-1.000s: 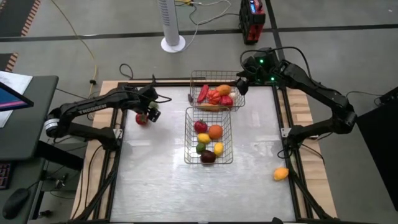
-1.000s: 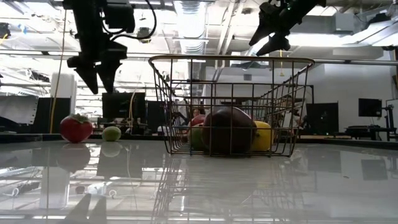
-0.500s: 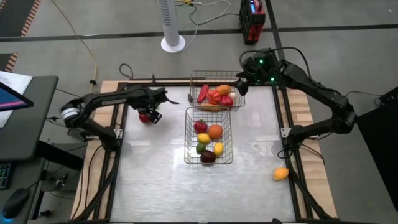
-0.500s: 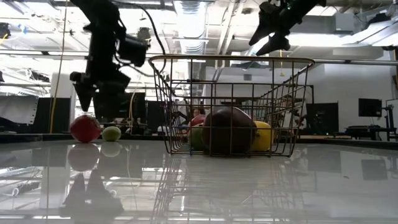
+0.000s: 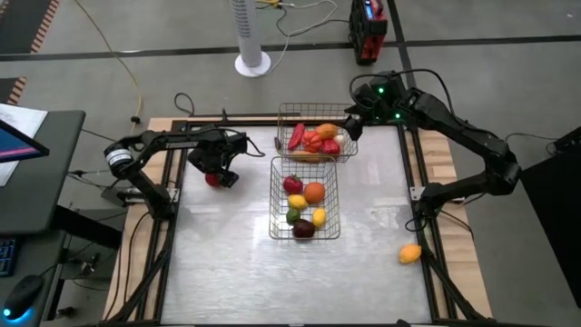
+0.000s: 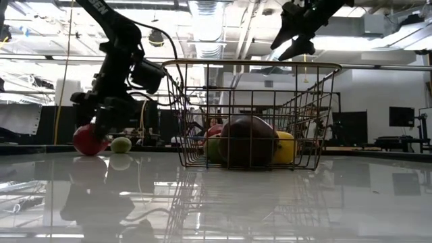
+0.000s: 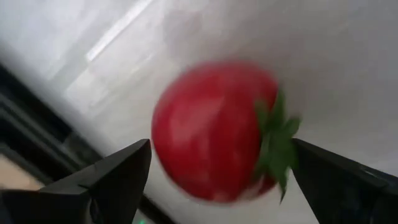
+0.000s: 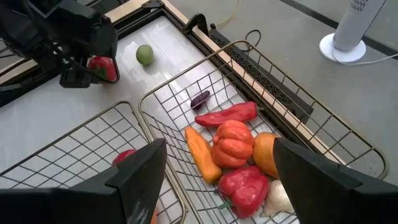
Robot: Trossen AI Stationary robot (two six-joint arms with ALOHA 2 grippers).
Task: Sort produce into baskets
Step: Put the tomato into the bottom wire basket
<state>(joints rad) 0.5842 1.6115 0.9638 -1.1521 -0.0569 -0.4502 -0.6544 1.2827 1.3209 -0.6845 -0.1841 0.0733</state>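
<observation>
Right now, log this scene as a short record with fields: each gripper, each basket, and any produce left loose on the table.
left gripper: open, fingers either side of the red tomato, not closed on it
right gripper: open, above the far basket
far basket contents: red peppers, orange carrot, other pieces
near basket: several pieces, including a dark purple one
loose produce: red tomato, green lime, orange piece by the table's right edge

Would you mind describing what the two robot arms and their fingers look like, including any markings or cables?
Both arms are black, built of slim jointed segments. The left arm has a white band near its base end, and white lettering shows on it in the low view. The right arm carries a small green light near its wrist, with black cables looping over it. Each arm ends in flat, dark, tapering fingers.
</observation>
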